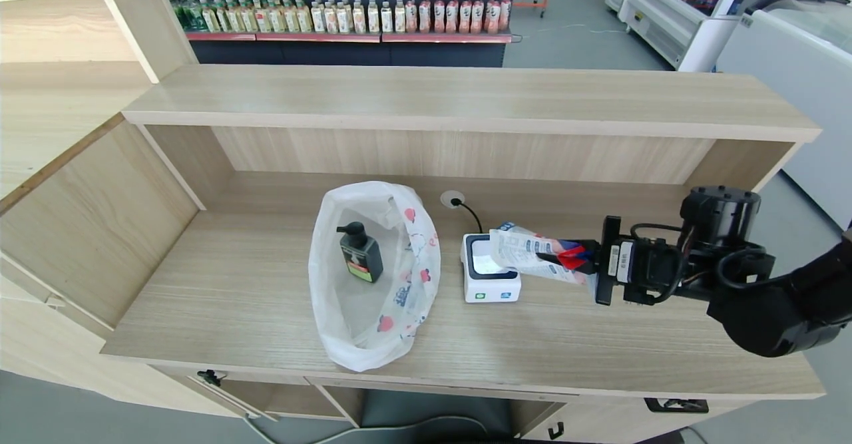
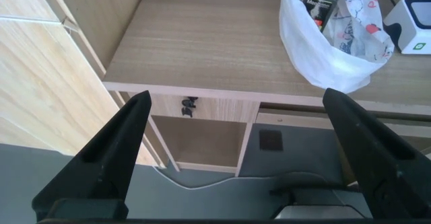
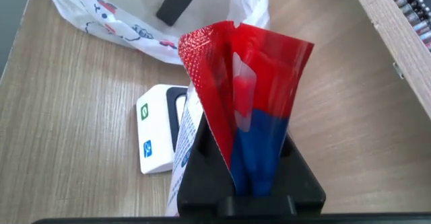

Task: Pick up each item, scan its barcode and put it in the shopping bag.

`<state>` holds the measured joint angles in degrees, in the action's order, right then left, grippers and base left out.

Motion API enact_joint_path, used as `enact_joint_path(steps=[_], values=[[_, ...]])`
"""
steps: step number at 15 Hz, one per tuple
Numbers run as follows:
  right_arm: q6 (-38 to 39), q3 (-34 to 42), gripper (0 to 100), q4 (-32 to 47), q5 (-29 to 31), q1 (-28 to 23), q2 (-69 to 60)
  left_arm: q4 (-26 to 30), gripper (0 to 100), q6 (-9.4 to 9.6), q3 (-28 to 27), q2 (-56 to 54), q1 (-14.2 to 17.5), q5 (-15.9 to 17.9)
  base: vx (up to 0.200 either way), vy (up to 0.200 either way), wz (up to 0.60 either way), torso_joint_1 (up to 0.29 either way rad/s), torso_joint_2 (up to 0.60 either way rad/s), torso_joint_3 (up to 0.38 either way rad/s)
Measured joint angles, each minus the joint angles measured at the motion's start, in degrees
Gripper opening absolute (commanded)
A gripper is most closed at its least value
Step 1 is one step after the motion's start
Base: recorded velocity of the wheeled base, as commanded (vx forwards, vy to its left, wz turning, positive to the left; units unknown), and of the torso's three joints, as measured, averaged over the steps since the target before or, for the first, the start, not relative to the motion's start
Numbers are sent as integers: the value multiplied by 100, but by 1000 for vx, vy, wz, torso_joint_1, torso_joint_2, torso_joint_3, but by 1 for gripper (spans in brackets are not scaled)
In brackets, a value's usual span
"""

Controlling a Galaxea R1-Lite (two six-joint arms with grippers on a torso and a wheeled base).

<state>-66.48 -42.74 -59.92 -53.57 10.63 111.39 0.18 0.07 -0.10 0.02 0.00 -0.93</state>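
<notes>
Counter: pale wood-grain finish, matt, smooth. Bag: thin see-thru plastic film, crinkled, slight sheen, printed. Bottle: dark plastic, smooth, w/ glossier label. Scanner: white hard plastic, smooth, semi-gloss; dark shiny window on top. Packet: glossy plastic film, red & blue, creased; seal edge has fine ribbed texture. Left gripper: black, matt, looks plastic. Right gripper: same black matt.

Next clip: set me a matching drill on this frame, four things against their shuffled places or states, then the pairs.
1 pump bottle
2 pouch
3 scanner
4 left gripper

A open, before the counter front
B inside the shopping bag
C standing on the counter beside the bag
D clamped in the right gripper at the scanner

Pairs: 1-B, 2-D, 3-C, 4-A
</notes>
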Motion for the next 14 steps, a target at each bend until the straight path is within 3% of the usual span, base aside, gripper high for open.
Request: enact_joint_path(steps=[9,14], values=[[-26,-961,0,1,-1091,9,791,0,100,2,0,0,0,0,0,0,0,0,0,0],[-436,-1652,0,22,-1574,-9,1303,0,100,2,0,0,0,-2,0,0,0,0,0,0]])
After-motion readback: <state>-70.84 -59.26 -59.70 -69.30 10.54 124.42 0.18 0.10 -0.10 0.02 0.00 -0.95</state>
